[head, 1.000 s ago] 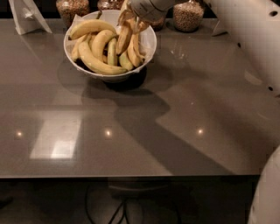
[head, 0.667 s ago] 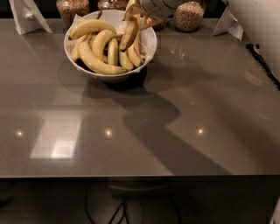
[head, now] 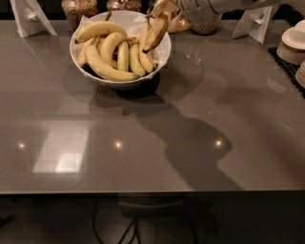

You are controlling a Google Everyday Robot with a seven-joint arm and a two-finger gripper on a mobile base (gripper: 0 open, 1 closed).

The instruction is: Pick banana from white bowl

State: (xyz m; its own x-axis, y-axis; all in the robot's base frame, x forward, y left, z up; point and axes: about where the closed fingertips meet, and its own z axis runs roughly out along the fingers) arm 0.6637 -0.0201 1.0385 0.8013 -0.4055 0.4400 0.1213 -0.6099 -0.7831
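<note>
The white bowl point(head: 79, 59) stands at the back left of the grey table and holds several long curved bananas. My gripper point(head: 165, 13) is at the top edge, above the bowl's right rim. It is shut on the upper end of the banana point(head: 155, 31), a short plump deep-yellow one with a dark tip. The banana hangs tilted, its tip pointing down-left over the bowl's right side, lifted above the other bananas. The arm runs off to the upper right.
Glass jars point(head: 78, 7) stand behind the bowl, another jar point(head: 206, 25) sits right of my gripper. White card stands are at the back left point(head: 30, 18) and back right point(head: 254, 23). Stacked plates point(head: 293, 44) sit on a dark mat at the right edge.
My gripper has risen and drawn back to the upper right with the banana, lifting it out from among the others. The arm no longer covers the right side.
</note>
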